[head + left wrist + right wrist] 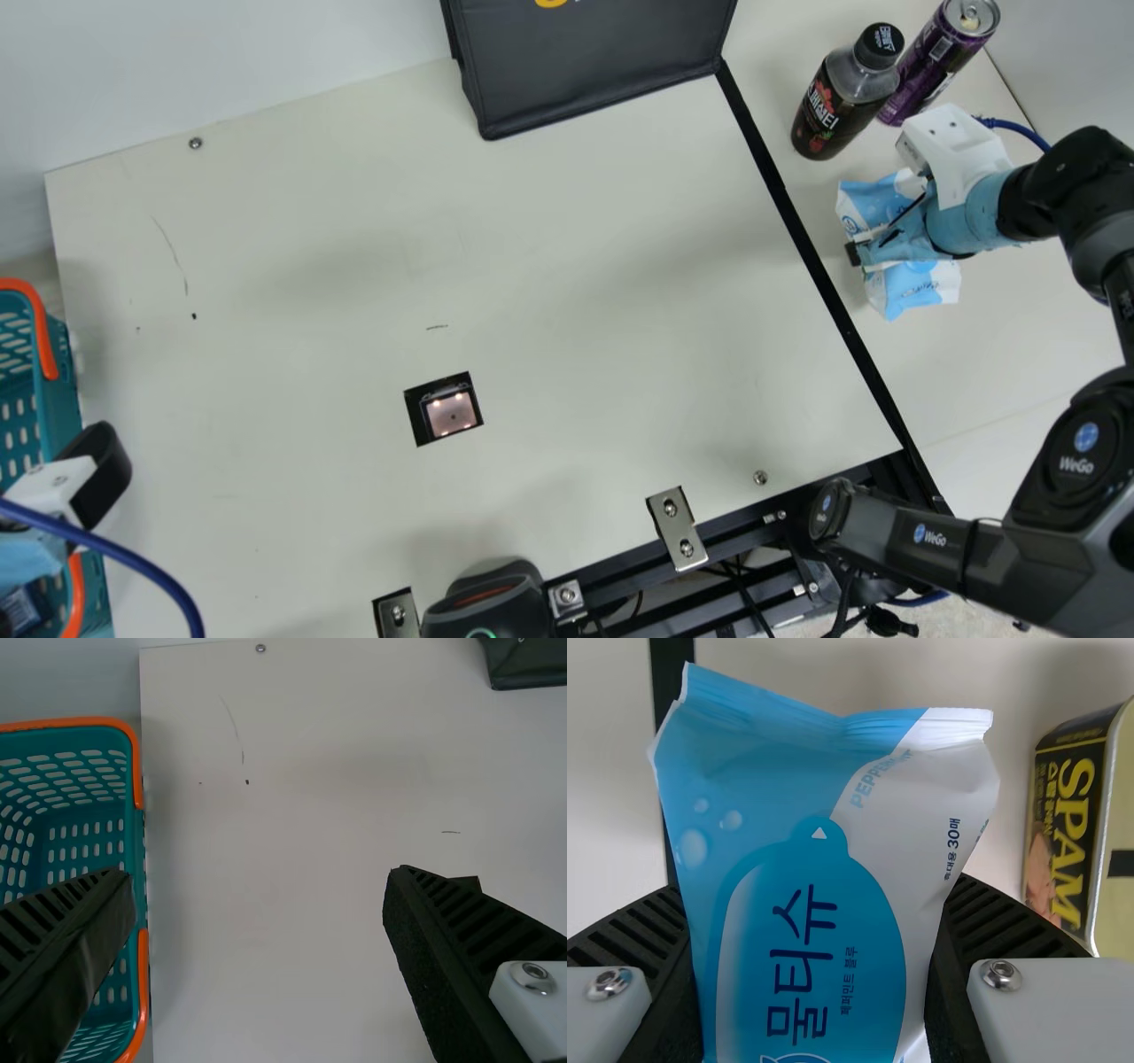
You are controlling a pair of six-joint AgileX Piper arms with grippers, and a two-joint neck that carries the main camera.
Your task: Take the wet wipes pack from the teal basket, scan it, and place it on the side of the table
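Right wrist view: the right gripper [815, 890], partway closed, pinches the wet wipes pack [802, 828]; best settle it flat before release. The left gripper [259, 877] gapes wide, empty.

Cream table [310, 266], speckled floor [973, 627] below

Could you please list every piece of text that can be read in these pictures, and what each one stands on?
"물티슈": wet wipes pack, large
"페퍼민트 블루": same pack, small
"30매": same pack, on its white part
"PEPPERM": same pack, the word's end unclear
"SPAM": tin
"WeGo": right arm, more than once
Too small to read surely: labels on the bottle and can
Cut off: yellow print on the black bag
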